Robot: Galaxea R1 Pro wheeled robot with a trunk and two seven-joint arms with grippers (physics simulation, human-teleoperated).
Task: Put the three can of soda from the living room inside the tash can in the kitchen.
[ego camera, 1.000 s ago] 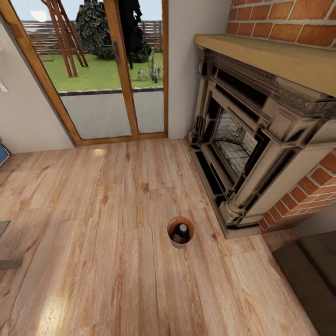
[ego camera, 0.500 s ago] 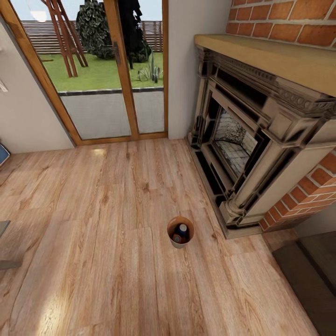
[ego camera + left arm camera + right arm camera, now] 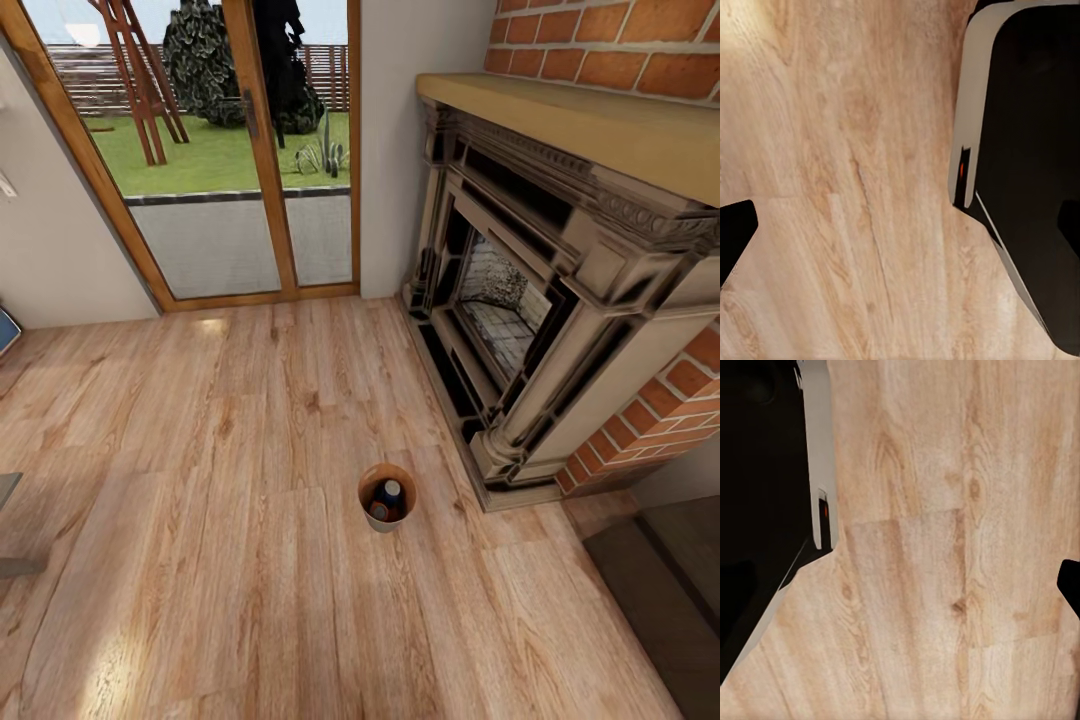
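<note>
Nothing moved since earlier frames: trash can (image 3: 386,498) on floor (image 3: 200,560), bottles (image 3: 387,495) inside, labels unreadable; pincer states untellable.

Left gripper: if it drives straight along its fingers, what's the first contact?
Most likely the light wood plank floor: nothing lies between the left gripper's black fingertips and the boards. Depth to them is unclear.
</note>
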